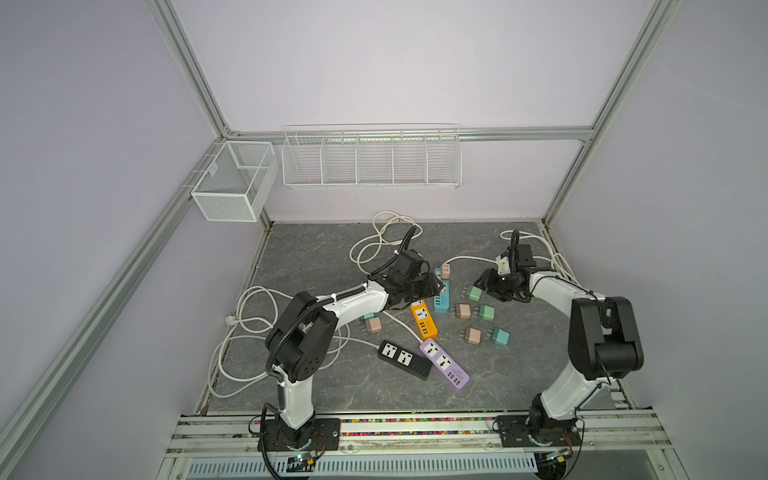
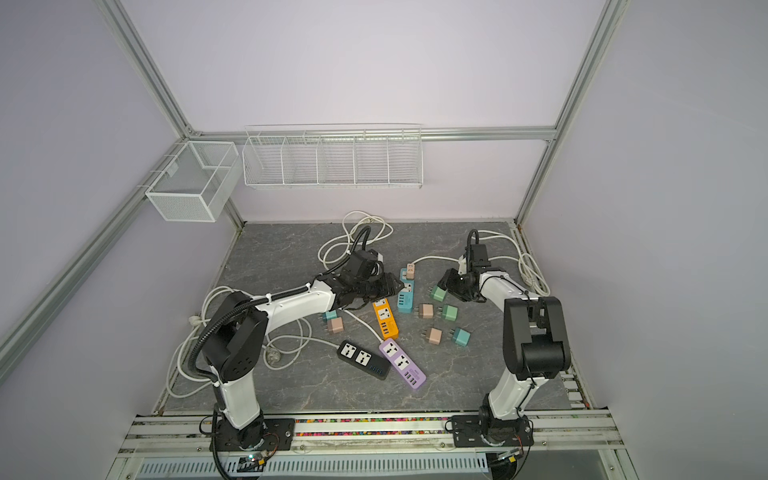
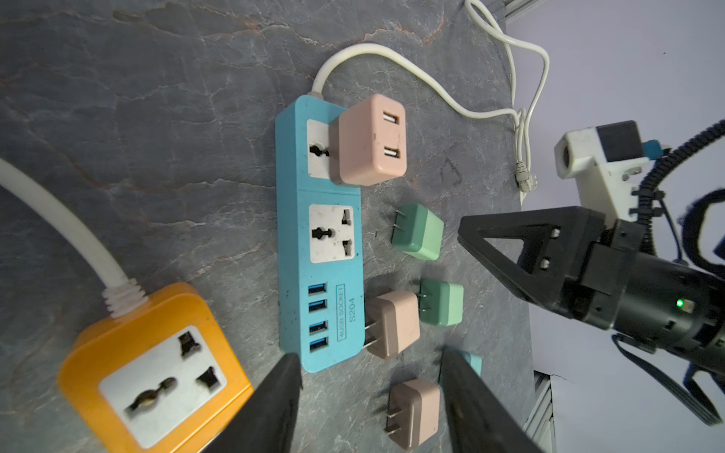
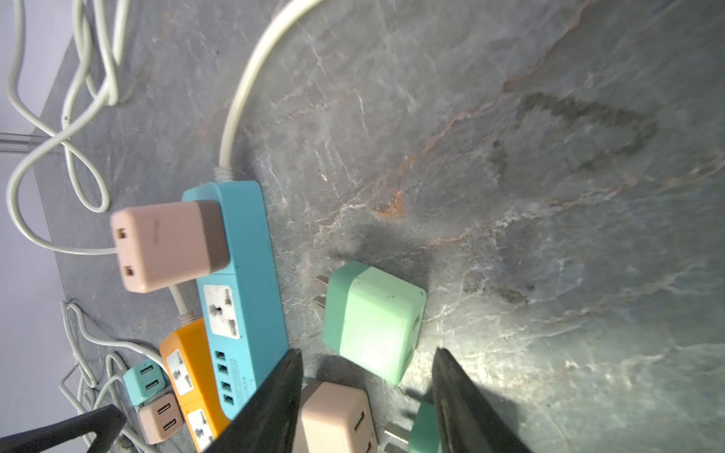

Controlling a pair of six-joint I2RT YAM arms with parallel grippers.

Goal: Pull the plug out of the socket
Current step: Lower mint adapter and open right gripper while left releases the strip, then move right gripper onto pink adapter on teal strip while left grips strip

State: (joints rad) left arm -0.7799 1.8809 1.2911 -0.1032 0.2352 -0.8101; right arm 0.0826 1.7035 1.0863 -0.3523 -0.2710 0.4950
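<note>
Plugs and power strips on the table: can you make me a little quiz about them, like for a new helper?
1. True or false: the pink plug sits in the blue power strip.
2. Which colour is the loose plug lying just ahead of the right gripper? A green, B black, C orange.
3. How many power strips lie on the table?
Key: 1 true; 2 A; 3 four.
</note>
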